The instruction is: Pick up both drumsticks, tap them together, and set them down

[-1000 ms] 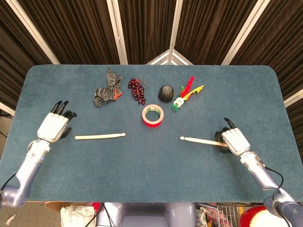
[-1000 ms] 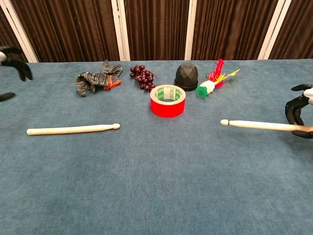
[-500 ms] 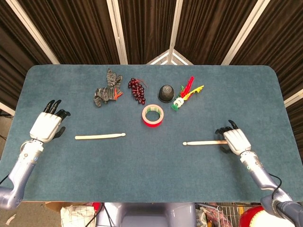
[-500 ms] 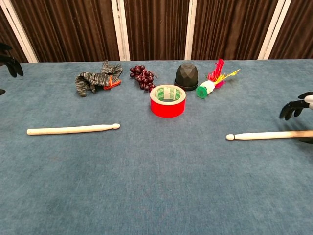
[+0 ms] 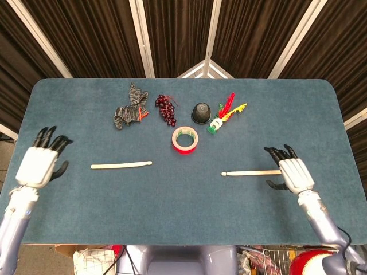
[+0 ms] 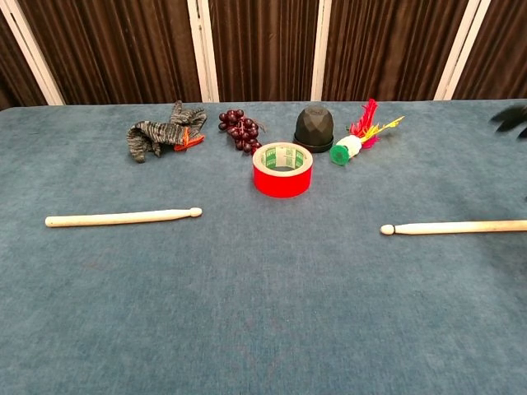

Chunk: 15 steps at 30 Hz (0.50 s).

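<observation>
- On the blue table, both drumsticks lie flat: the left drumstick at centre left of the head view, the right drumstick at centre right.
- At the far left edge, the left hand holds nothing, fingers spread, well apart from its stick.
- Right hand is empty too, fingers splayed, just beside the right drumstick's butt end.
- Across the upper middle sit a striped cloth, grapes, a black dome, a feathered shuttlecock and red tape.
</observation>
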Each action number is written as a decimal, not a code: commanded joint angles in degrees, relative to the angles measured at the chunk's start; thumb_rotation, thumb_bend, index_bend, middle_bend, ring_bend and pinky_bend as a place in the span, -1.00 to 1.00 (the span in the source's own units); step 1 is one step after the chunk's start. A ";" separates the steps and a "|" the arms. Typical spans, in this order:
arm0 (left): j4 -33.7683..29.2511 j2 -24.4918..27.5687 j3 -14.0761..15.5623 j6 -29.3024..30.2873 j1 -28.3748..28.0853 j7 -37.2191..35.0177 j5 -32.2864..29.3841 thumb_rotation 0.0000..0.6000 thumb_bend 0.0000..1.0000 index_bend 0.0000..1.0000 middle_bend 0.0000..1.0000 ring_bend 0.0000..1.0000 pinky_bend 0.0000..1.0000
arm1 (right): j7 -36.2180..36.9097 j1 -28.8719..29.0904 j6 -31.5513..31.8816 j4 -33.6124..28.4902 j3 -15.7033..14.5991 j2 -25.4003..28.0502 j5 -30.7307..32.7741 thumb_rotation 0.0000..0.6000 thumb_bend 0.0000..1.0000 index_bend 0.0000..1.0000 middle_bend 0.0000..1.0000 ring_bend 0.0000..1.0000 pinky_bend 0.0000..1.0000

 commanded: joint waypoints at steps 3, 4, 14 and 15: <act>-5.39 3.31 3.15 7.31 7.80 -0.64 -1.54 1.00 0.01 -0.61 -0.72 -1.00 -1.00 | -6.94 -9.82 14.97 -10.77 -1.24 4.28 -2.53 1.00 -0.49 -0.70 -0.67 -0.66 -0.98; -5.48 3.51 3.65 7.89 8.77 -2.07 -1.40 1.00 0.01 -0.63 -0.74 -1.00 -1.00 | -7.15 -10.72 15.83 -10.91 -2.06 4.27 -3.30 1.00 -0.49 -0.70 -0.68 -0.69 -0.99; -0.89 2.55 5.76 13.63 14.41 -11.96 4.78 1.00 0.00 -0.64 -0.80 -1.00 -1.00 | -11.53 -15.27 18.55 -11.62 -5.52 6.58 -6.20 1.00 -0.49 -0.70 -0.76 -0.80 -1.00; -0.64 2.40 5.89 14.27 14.81 -12.22 5.53 1.00 0.00 -0.64 -0.80 -1.00 -1.00 | -11.64 -15.62 18.97 -11.64 -5.48 6.70 -6.35 1.00 -0.49 -0.70 -0.76 -0.80 -1.00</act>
